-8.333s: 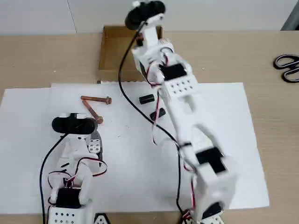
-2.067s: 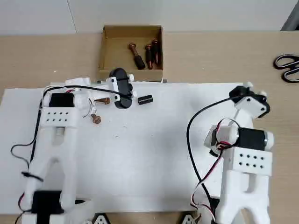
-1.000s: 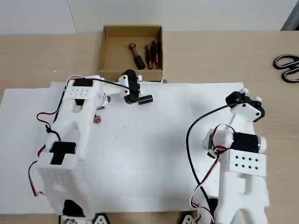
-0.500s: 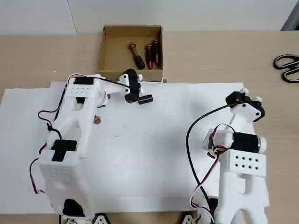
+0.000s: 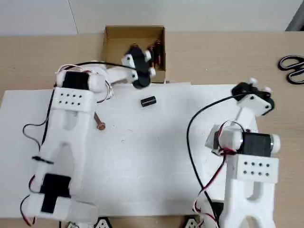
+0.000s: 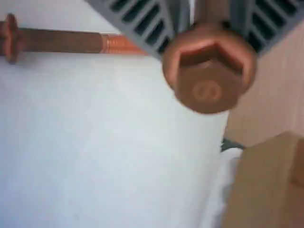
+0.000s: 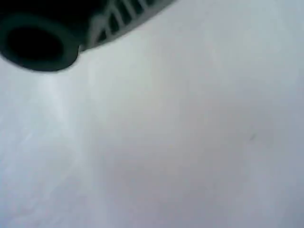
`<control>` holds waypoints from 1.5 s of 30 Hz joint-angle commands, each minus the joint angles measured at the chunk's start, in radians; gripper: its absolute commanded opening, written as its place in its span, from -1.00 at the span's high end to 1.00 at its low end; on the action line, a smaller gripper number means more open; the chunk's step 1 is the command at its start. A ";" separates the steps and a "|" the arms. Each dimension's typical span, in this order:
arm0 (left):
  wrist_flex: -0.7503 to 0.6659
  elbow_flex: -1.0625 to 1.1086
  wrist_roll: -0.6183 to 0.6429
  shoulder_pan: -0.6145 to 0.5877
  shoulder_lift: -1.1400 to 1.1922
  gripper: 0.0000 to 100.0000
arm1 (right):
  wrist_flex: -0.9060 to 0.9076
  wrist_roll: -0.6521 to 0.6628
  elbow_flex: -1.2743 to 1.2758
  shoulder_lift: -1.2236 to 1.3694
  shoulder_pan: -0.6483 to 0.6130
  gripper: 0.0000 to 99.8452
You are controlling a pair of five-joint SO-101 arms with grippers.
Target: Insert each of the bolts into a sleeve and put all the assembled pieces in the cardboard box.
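Observation:
My left gripper (image 5: 140, 72) hangs over the paper's back left part. In the left wrist view, the left gripper (image 6: 209, 16) is shut on a copper bolt (image 6: 208, 71), hex head toward the camera. A second bolt (image 5: 97, 120) lies on the white paper (image 5: 156, 156); it is the bolt (image 6: 61, 41) lying in front of the held one. A loose black sleeve (image 5: 148, 101) rests on the paper to the right of the left gripper. My right gripper (image 5: 254, 95) sits at the paper's right edge, and the right gripper (image 7: 71, 26) is shut on a black sleeve (image 7: 35, 45).
Several assembled bolt-and-sleeve pieces (image 5: 156, 53) lie in the box's right half. Scissors (image 5: 292, 66) rest on the wooden table at the far right. The left arm's black cable (image 5: 102, 64) arcs over the paper's upper left.
The left gripper has risen over the paper's back left part, carrying one bolt off the paper. The right arm has barely shifted.

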 commanded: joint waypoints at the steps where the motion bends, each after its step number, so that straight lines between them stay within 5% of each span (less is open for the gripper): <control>1: 0.006 -0.047 0.169 0.009 -0.110 0.99 | 0.027 0.008 -0.068 -0.087 -0.114 0.99; 8: 0.037 -0.047 0.628 0.008 -0.219 0.99 | 0.025 0.011 -0.034 -0.323 -0.412 0.99; 18: 0.175 0.056 1.000 0.031 -0.420 0.99 | -0.156 0.114 0.195 -0.561 -0.562 0.99; 28: -0.123 0.595 1.456 0.167 -0.896 0.99 | -0.526 0.284 0.479 -0.634 -0.636 0.99; 36: -0.410 1.004 1.594 0.222 -1.284 0.99 | -0.587 0.350 0.614 -0.636 -0.691 0.99; 45: -0.365 1.116 1.699 0.222 -1.459 0.99 | -0.765 0.442 0.756 -0.638 -0.700 0.99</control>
